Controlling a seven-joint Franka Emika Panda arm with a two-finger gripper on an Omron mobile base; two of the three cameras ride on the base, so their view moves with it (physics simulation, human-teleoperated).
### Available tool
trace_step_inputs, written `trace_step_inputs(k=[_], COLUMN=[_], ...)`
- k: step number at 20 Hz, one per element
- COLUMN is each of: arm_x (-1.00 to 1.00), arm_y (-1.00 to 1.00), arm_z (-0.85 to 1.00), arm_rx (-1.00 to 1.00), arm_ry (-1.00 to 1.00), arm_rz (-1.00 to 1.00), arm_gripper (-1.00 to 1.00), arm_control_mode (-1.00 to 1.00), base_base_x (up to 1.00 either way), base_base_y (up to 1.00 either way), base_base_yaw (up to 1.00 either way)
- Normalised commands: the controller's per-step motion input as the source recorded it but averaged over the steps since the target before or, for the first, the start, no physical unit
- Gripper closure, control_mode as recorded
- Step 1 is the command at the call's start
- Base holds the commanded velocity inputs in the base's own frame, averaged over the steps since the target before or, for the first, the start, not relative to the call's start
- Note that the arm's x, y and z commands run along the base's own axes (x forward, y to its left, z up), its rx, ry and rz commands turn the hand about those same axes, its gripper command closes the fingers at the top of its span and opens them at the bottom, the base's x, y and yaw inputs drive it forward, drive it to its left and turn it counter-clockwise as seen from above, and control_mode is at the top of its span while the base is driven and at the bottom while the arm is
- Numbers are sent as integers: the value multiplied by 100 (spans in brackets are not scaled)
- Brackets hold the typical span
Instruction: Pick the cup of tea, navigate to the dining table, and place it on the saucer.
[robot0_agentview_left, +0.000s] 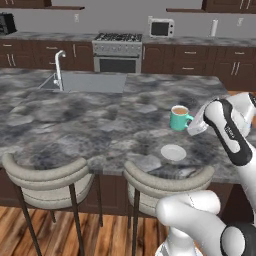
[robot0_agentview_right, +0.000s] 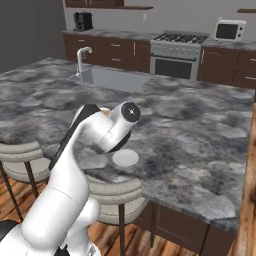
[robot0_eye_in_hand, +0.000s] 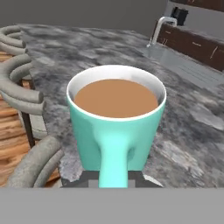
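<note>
Nearest to us in the hand view is the cup of tea (robot0_eye_in_hand: 116, 127), handle turned toward the camera and running down to the gripper (robot0_eye_in_hand: 113, 180). The finger tips are hidden behind that handle, so we cannot see the grip itself. We judge the claw pinched on the cup's handle, since the cup hangs clear of the stone with nothing else under it. Tea level sits a little below the white rim, surface flat — no tilt that we can make out.

In the left base view the cup (robot0_agentview_left: 179, 118) is carried above the dining table (robot0_agentview_left: 75, 125), with the gripper (robot0_agentview_left: 196, 125) at its right side. The saucer (robot0_agentview_left: 173, 152) lies on the marbled top, about as far from the table's front edge as the cup and below it, untouched. The right base view shows the saucer (robot0_agentview_right: 125, 158) just beyond the arm's wrist. Two grey chairs (robot0_agentview_left: 47, 177) are tucked under the near edge.

Farther back: the sink (robot0_agentview_left: 92, 82) and faucet (robot0_agentview_left: 59, 65) set in the tabletop, then the stove (robot0_agentview_left: 117, 52) and microwave (robot0_agentview_left: 161, 28) along the wall.

Step in hand, as we read it: pick and drive are finished and placing is under way. The next move calls for shifting the cup slightly until centred over the saucer, then lowering it level — a tilt would spill — and releasing only once the base is seated.
</note>
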Motion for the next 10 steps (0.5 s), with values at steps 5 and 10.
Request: trace_step_inputs(k=[5,10], arm_x=[52,32], arm_y=[-21,-30], arm_z=[-1,-25], arm_rx=[0,0], arm_ry=[37,6], arm_rz=[41,24], arm_gripper=[100,100], arm_control_mode=[-100,-100], base_base_x=[0,0], base_base_y=[0,0], base_base_yaw=[0,0])
